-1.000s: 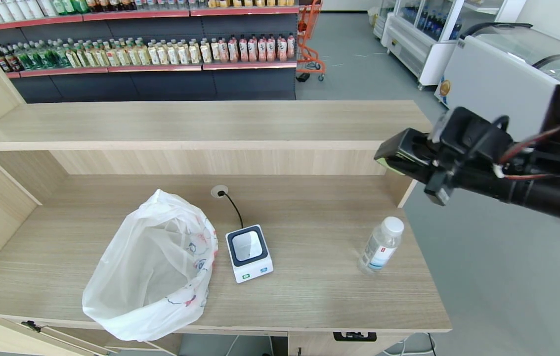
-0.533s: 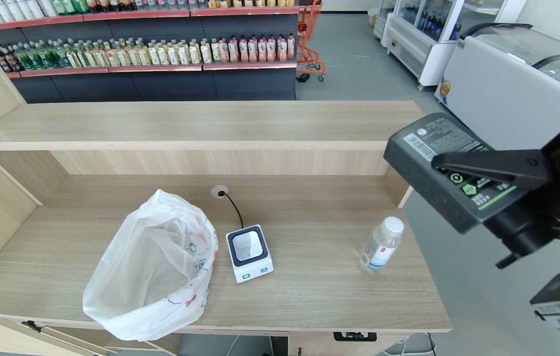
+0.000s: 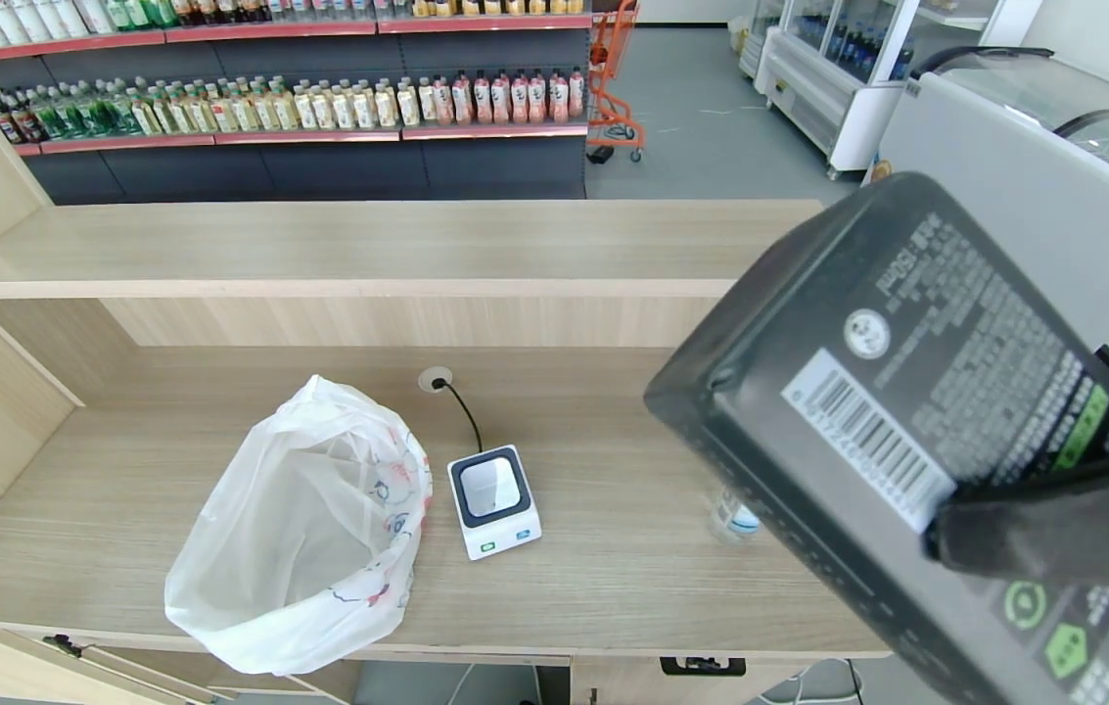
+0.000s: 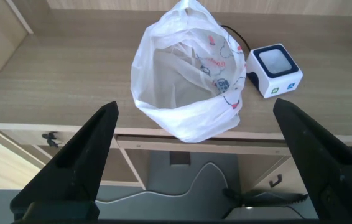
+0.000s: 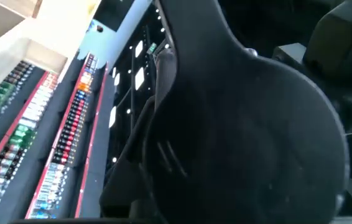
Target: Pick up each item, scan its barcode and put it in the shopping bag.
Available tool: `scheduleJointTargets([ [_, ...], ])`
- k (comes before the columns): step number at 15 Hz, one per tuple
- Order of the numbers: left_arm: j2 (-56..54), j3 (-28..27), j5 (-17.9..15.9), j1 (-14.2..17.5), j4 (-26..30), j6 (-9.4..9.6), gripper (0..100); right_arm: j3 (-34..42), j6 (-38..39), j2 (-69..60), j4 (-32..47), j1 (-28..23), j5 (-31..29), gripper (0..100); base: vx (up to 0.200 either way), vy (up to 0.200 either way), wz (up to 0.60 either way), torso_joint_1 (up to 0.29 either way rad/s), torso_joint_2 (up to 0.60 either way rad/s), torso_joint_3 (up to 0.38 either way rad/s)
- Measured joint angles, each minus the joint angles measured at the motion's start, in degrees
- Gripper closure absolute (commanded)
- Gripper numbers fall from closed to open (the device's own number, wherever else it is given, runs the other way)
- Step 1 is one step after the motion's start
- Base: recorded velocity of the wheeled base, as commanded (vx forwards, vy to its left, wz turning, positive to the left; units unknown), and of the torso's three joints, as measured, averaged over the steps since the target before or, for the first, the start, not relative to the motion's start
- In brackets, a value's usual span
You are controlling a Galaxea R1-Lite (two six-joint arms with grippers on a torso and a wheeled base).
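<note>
The black pack [image 3: 867, 392], barcode facing the head camera, is held up in the air over the right end of the counter [image 3: 613, 587], clamped in the right gripper [image 3: 975, 534]. It hides most of the water bottle [image 3: 732, 519]. The scanner [image 3: 493, 499] stands just beside the white shopping bag [image 3: 300, 529]; the left gripper [image 4: 188, 168] is held back in front of the counter, short of its edge, fingers spread wide, empty

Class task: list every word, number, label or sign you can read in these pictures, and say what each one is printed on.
None reads reliably.
Dark package: barcode label and small print, too fine to read.
Water bottle: label mostly hidden.
Scanner: two coloured marks, no words.
Shopping bag: printed pattern, no legible words.
Shelf bottles: labels too small.
</note>
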Motion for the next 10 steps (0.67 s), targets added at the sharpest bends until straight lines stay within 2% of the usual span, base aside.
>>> scheduleJointTargets([
  [10, 0.00, 0.00, 0.00, 0.00, 0.00, 0.02, 0, 1.29, 0.22, 0.23, 0.09, 0.68, 0.71, 100, 0.000, 0.000, 0.00, 0.000, 0.00, 0.000],
])
